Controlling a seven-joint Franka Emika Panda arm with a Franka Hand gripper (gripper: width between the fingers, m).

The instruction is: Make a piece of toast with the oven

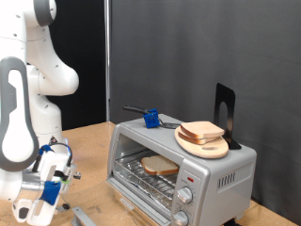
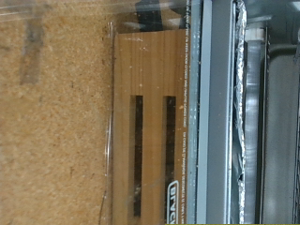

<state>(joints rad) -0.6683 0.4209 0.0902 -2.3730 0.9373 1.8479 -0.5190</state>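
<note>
The silver-grey oven [image 1: 221, 174] stands on the wooden table at the exterior view's right. Its glass door [image 1: 94, 213] hangs open and down. One slice of toast [image 1: 160, 167] lies on the wire rack inside. My gripper [image 1: 52, 181] hangs low at the exterior view's left, in front of the open door and apart from the oven. Nothing shows between its fingers. In the wrist view the fingers do not show; I see the open glass door [image 2: 150, 122] over the cork-like table and the oven's foil-lined inside [image 2: 248, 112].
A pile of bread slices on a round wooden plate [image 1: 202, 138] sits on top of the oven. A blue-headed tool with a black handle [image 1: 149, 118] and a black stand [image 1: 224, 111] are also up there. Two knobs [image 1: 184, 197] are at the oven's right.
</note>
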